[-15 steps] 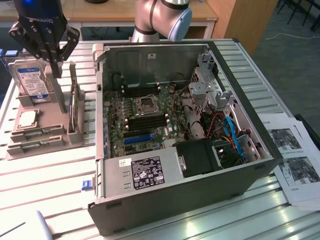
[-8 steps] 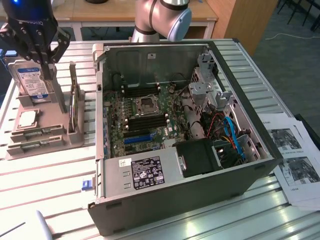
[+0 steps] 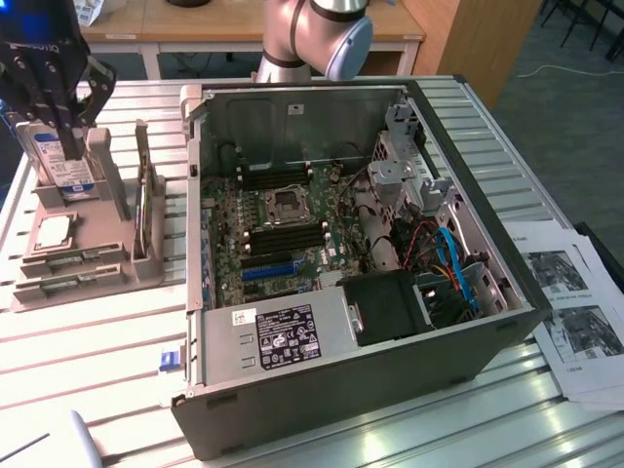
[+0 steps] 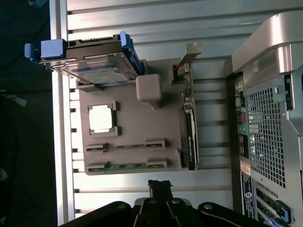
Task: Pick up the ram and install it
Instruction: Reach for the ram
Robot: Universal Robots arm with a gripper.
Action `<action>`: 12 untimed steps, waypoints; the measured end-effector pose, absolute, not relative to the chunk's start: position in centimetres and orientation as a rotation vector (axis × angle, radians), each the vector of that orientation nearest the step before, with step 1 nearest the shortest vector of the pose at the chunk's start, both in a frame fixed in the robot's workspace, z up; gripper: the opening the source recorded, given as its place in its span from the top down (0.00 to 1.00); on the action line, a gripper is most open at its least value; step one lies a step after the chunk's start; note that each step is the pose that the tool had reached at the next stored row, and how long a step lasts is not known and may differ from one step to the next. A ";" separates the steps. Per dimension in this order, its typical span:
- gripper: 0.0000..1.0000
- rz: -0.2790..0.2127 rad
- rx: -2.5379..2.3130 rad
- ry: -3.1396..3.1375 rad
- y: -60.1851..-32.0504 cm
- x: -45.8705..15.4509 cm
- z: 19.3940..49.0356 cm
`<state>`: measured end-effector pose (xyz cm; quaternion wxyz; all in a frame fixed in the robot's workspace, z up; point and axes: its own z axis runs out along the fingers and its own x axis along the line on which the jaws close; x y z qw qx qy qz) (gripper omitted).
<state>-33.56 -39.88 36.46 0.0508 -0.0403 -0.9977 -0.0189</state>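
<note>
claw (image 4: 160, 184) above tray (image 4: 137, 127), ram (image 4: 127, 166) inside

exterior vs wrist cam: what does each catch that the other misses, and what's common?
Exterior: the open case's motherboard, black memory slots, blue expansion slot, papers. Wrist: the case's perforated rear panel with ports. Both: the grey holder carrying the ram, a processor, a hard drive and an upright card, with the claw near it.
</note>
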 end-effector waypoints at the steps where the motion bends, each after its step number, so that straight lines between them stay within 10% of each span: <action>1: 0.90 -0.058 -0.123 -3.036 -39.9 -33.8 36.4; 12: 0.90 -0.057 -0.123 -3.032 -39.9 -34.8 36.4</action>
